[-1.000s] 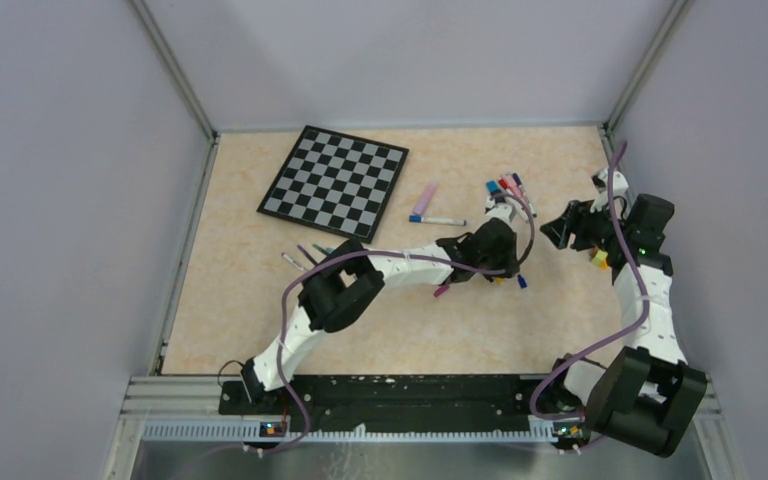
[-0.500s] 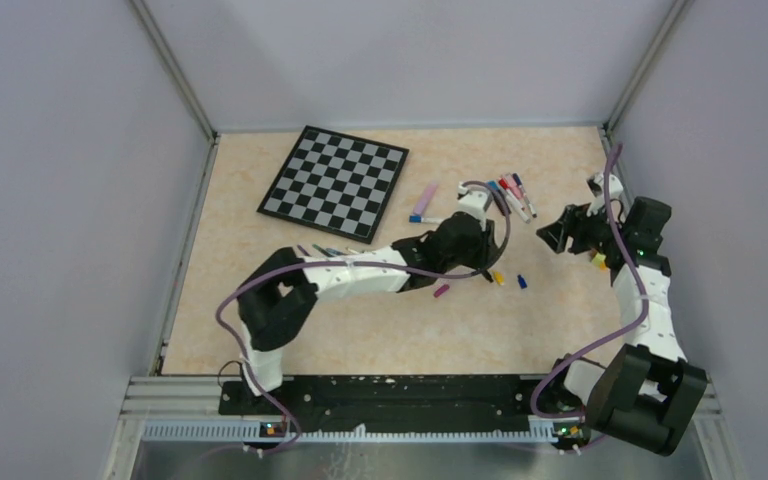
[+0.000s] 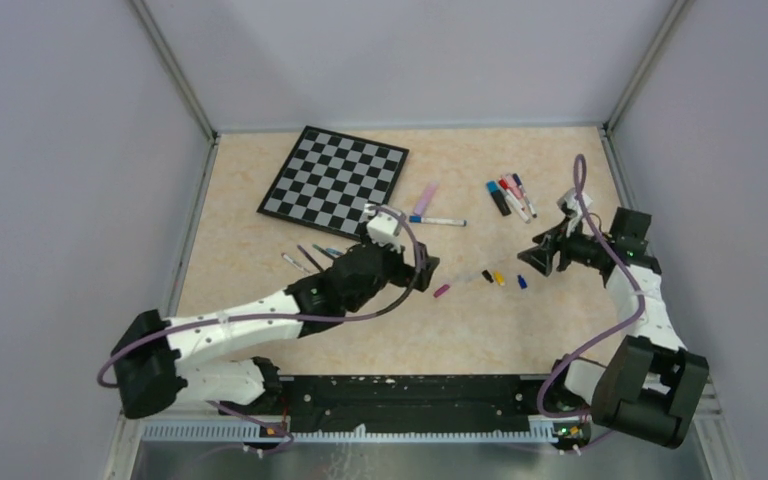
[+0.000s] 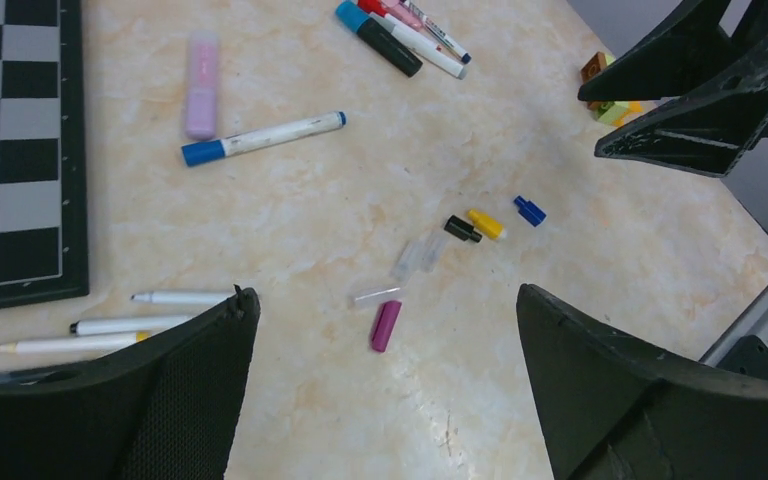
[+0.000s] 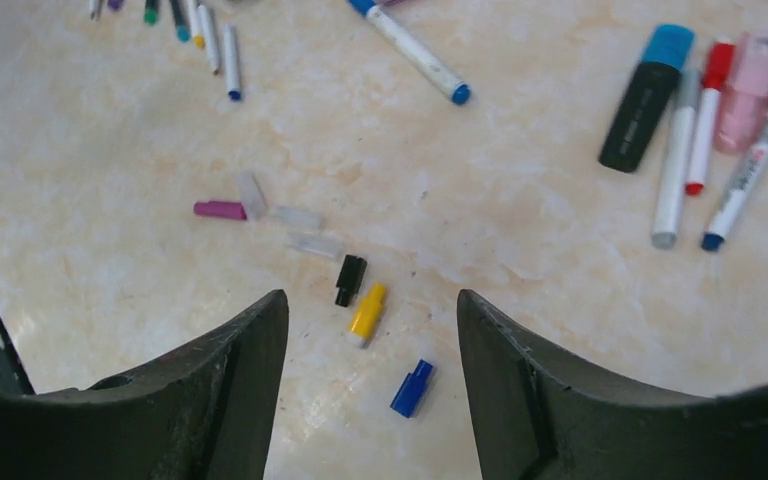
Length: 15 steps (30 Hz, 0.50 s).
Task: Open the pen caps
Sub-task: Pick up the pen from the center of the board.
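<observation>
The left gripper [image 3: 425, 272] stood wide open and held nothing. Just ahead of its fingertips, about midway between them, lay a purple cap [image 4: 385, 326] and a clear cap [image 4: 375, 296]. Further ahead lay a black cap [image 4: 462, 229], a yellow cap [image 4: 485, 224] just beside it, and a blue cap [image 4: 530, 210] near those. Three bare-tipped pens [image 4: 125, 325] lay beside one of its fingers, close to the chessboard [image 4: 20, 150]. The right gripper [image 3: 532, 258] was partly open and empty, with the black, yellow and blue caps just ahead of its fingertips. A white pen [image 5: 415, 55] and a row of capped markers [image 5: 650, 100] lay well beyond them
</observation>
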Each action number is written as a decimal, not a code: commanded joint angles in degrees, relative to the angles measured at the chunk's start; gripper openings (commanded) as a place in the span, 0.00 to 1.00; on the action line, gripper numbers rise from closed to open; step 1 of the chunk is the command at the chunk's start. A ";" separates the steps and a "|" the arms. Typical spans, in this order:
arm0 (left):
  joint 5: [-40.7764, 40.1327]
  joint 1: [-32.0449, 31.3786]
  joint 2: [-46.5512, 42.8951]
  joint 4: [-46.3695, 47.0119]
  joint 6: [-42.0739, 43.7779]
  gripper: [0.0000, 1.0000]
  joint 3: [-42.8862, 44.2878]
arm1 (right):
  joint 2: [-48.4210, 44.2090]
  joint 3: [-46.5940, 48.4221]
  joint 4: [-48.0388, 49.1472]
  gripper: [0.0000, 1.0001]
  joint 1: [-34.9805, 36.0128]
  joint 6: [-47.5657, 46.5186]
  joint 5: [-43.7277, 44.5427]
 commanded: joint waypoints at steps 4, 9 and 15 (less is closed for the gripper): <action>1.57 1.30 -16.88 -1.12 -3.22 0.99 -13.27 | 9.58 10.17 -34.81 0.65 8.07 -58.33 -8.50; -2.90 1.49 -26.96 -5.86 -8.65 0.99 -21.04 | 20.84 22.99 -39.63 0.65 18.17 -61.83 -1.17; -7.56 1.59 -36.66 -11.78 -12.50 0.99 -25.92 | 33.74 37.76 -37.06 0.64 29.15 -57.58 11.15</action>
